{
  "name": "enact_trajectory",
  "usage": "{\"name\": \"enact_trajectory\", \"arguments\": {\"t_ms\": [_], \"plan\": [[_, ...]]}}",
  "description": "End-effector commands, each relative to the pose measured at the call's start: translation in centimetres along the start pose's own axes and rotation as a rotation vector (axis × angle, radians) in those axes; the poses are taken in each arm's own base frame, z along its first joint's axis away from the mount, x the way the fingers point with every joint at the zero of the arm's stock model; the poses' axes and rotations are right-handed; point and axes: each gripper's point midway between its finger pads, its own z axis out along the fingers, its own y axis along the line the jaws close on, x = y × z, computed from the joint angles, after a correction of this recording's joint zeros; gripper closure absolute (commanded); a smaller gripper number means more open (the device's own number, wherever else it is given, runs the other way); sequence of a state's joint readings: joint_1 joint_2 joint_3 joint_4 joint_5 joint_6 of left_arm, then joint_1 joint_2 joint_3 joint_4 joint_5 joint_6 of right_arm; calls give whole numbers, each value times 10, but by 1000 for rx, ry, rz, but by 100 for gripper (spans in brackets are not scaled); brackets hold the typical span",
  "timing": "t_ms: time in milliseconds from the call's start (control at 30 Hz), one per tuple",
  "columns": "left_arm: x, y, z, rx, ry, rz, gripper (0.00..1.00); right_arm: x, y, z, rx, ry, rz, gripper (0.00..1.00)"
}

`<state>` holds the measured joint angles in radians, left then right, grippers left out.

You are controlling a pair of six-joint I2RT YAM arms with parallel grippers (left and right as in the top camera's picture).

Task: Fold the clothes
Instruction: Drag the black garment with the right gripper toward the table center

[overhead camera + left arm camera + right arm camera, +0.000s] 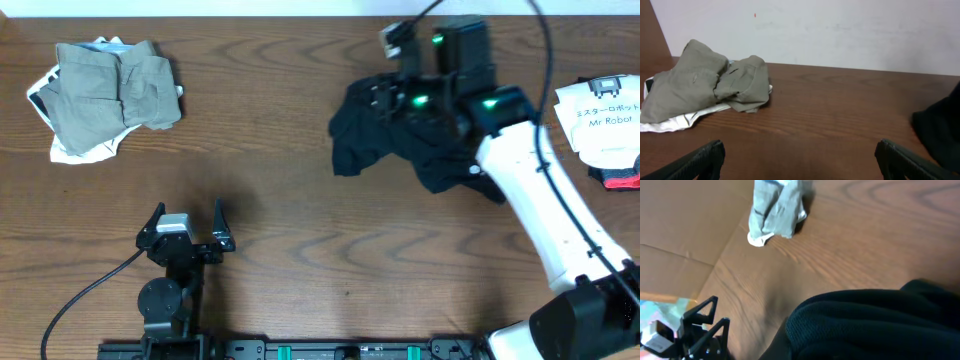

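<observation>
The black shirt (pixel 365 130) hangs from my right gripper over the back right of the table. My right gripper (pixel 402 98) is well above the table and appears shut on the shirt. In the right wrist view the black fabric (pixel 875 325) fills the lower right of the frame and hides the fingers. A khaki-grey garment (pixel 105 90) lies crumpled at the back left on top of a white one (pixel 75 150). My left gripper (pixel 190 225) is open and empty near the front left, far from the pile and the black shirt. The left wrist view shows the khaki garment (pixel 705 82) and an edge of the black shirt (pixel 940 130).
A white printed garment (pixel 600 110) lies at the far right edge, with a red and black item (pixel 622 178) just below it. A wall stands behind the table (pixel 840 110). The left arm's cable trails off to the front left.
</observation>
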<state>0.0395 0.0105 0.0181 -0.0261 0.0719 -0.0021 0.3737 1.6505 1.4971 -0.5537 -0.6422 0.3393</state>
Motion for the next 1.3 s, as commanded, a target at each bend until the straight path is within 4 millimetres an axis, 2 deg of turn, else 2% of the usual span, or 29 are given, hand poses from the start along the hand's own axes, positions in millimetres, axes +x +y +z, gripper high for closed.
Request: {"name": "enact_trajectory", "arguments": {"t_ms": [0, 100, 233, 267, 333, 400, 500, 600, 700, 800, 900, 1000, 1133, 1267], "plan": [[15, 0, 1, 7, 45, 4, 2, -1, 25, 5, 48, -31, -38, 93], [15, 0, 1, 7, 45, 4, 2, 5, 34, 14, 77, -29, -59, 91], [15, 0, 1, 7, 45, 4, 2, 3, 39, 15, 75, -42, -74, 88], [15, 0, 1, 7, 45, 4, 2, 2, 38, 14, 76, -46, -73, 85], [15, 0, 1, 7, 45, 4, 2, 1, 35, 12, 83, -47, -68, 73], [15, 0, 1, 7, 45, 4, 2, 2, 30, 11, 94, -39, -80, 70], [15, 0, 1, 7, 45, 4, 2, 6, 7, 4, 197, -24, -92, 64], [15, 0, 1, 7, 45, 4, 2, 4, -27, -14, 365, -36, -74, 59], [15, 0, 1, 7, 45, 4, 2, 0, -58, -47, 520, -66, -32, 50], [15, 0, 1, 7, 45, 4, 2, 1, -88, -90, 632, -86, 44, 44], [15, 0, 1, 7, 45, 4, 2, 18, -117, -121, 710, -51, 181, 44], [15, 0, 1, 7, 45, 4, 2, 46, -139, -134, 766, 30, 297, 43], [15, 0, 1, 7, 45, 4, 2, 84, -158, -131, 808, 147, 409, 42], [15, 0, 1, 7, 45, 4, 2, 112, -173, -121, 830, 213, 436, 42]]}}
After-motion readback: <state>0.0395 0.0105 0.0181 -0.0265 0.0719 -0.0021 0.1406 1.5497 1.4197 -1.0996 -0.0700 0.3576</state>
